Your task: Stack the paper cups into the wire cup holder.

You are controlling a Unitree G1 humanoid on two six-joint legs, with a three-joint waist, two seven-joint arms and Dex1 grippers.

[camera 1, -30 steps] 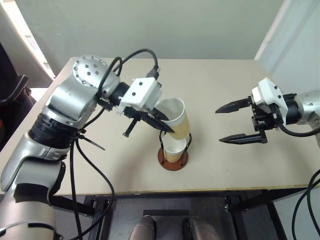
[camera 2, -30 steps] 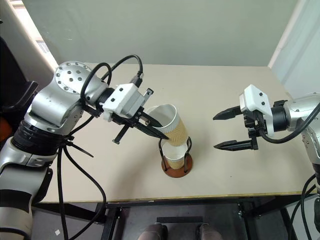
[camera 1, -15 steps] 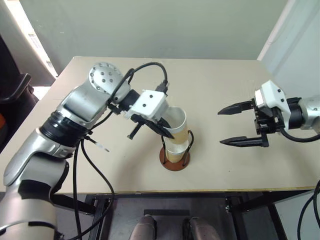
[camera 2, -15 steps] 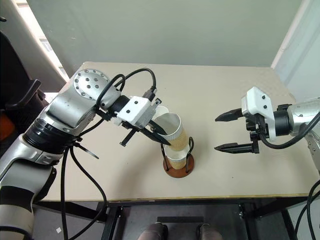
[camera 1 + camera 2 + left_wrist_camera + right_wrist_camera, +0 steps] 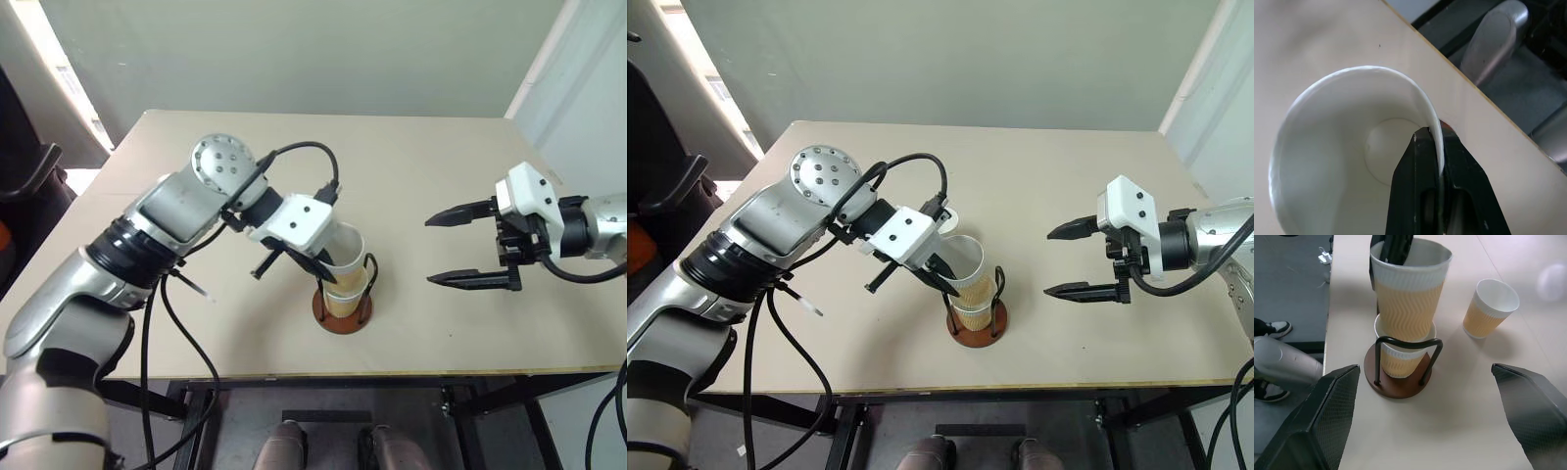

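Ribbed matt paper cups (image 5: 1408, 298), thin black wire cup holder (image 5: 1403, 377)

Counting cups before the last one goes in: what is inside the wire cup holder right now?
In the wire cup holder sits one paper cup, with a second cup nested into it, pinched at the rim by the left pincer. The lower cup's inside is covered.

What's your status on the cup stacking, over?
Left pincer clamps rim of tan paper cup, nested in cup inside black wire holder. Right pincer open, clear. Third cup loose on table.
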